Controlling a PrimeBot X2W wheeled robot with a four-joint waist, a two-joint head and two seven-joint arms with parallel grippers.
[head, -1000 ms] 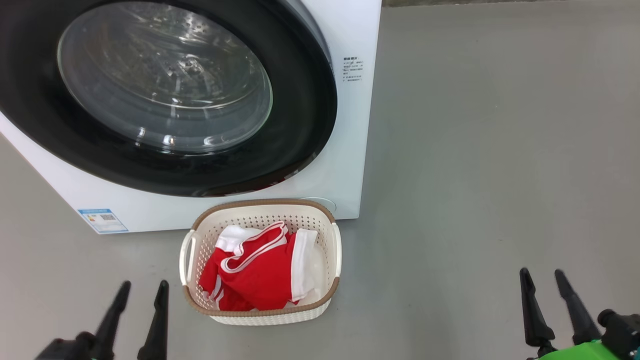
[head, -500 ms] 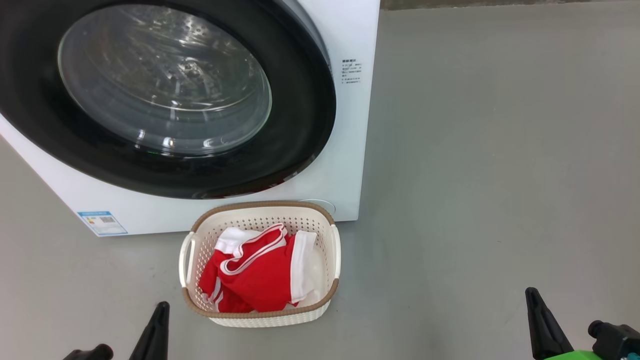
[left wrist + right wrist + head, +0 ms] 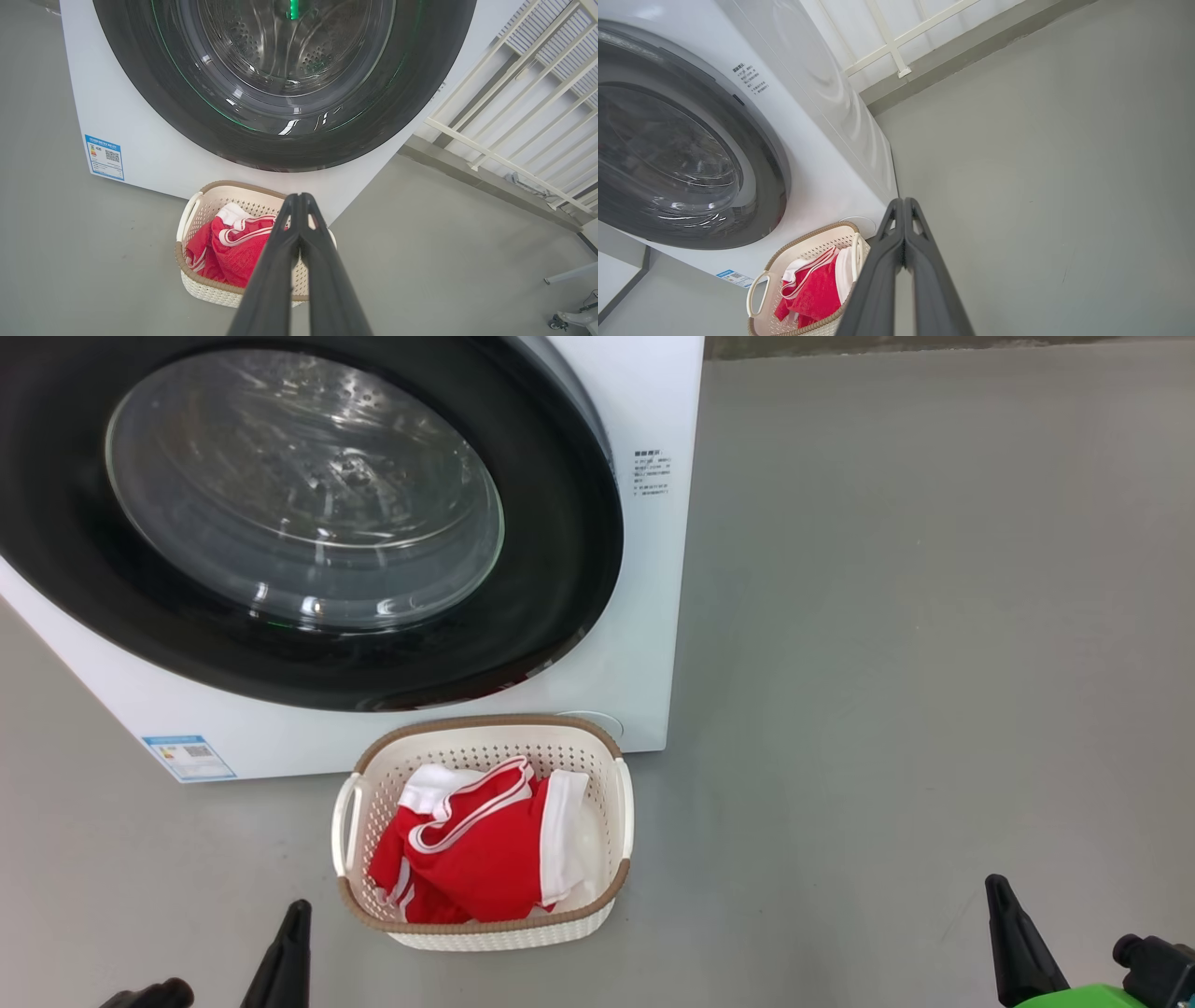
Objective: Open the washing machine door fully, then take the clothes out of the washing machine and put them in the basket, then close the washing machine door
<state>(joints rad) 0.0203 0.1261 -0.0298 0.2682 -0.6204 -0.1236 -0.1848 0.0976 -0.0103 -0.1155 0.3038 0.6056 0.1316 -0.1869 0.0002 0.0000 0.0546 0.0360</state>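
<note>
Grey floor [image 3: 887, 709] lies all around. The left gripper [image 3: 299, 199] and right gripper [image 3: 903, 203], both pinched together and empty, flank the basket [image 3: 485, 721] of clothes [image 3: 476, 859], ahead between them, nearer the left.

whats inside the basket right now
The basket holds the clothes, red fabric with white trim, bunched in a heap. Perforated inner walls show above them. The basket's floor is covered by the fabric, so anything lying under it cannot be seen.
</note>
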